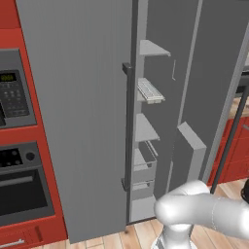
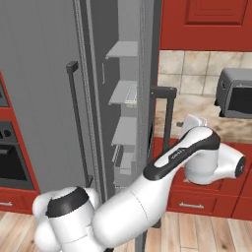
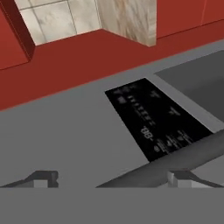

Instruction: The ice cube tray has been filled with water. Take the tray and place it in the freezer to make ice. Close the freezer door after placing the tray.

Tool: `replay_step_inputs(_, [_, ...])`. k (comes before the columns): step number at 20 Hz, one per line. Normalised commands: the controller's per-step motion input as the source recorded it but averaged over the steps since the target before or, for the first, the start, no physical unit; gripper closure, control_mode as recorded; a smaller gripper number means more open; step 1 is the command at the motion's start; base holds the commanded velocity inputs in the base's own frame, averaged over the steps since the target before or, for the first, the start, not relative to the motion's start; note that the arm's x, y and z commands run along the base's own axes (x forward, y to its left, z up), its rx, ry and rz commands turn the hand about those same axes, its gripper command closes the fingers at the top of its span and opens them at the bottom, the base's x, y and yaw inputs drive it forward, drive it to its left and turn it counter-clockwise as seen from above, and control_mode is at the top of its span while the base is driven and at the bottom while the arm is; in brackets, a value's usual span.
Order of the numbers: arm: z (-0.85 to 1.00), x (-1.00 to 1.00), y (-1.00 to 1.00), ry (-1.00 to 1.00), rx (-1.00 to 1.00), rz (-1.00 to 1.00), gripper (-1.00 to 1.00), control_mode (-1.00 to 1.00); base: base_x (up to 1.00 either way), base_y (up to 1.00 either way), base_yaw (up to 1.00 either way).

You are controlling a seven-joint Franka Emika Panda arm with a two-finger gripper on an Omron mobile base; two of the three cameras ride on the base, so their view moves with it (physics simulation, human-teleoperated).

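The ice cube tray (image 1: 151,91) lies on a shelf inside the open freezer (image 1: 146,131); the right base view shows the same tray (image 2: 131,93) on its shelf. The freezer door (image 1: 194,146) stands swung wide open, edge-on in the right base view (image 2: 155,74). My arm reaches around to the door's outer side, where my gripper (image 2: 189,121) sits by the dark bar handle (image 2: 168,115). In the hand view my gripper (image 3: 113,179) is open, and the handle (image 3: 175,159) runs slantwise between its fingertips (image 3: 43,177). A black display panel (image 3: 153,122) shows on the door's grey face.
The other tall grey door (image 1: 78,121) with its own dark handle (image 1: 128,126) is shut. Red cabinets with a built-in oven (image 1: 19,185) stand at the left. Behind the open door are a counter with a grey toaster (image 2: 236,93) and red drawers (image 2: 197,197).
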Motion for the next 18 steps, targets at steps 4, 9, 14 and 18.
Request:
replay_step_inputs(4, [-0.2, 0.49, -0.36, 0.0, 0.0, 0.01, -1.0, -1.0, 0.0, 0.0, 0.0])
replay_step_inputs(9, [-0.3, 0.4, -0.29, 0.0, 0.0, 0.01, -1.0, -1.0, 0.0, 0.0, 0.0])
replay_step_inputs(14, [-0.56, 0.44, -0.01, -0.01, 0.0, 0.1, -1.0, -1.0, 0.0, 0.0, 0.0])
replay_step_inputs(18, [-0.7, 0.24, 0.05, -0.04, 0.0, 0.13, -1.0, -1.0, 0.0, 0.0, 0.0])
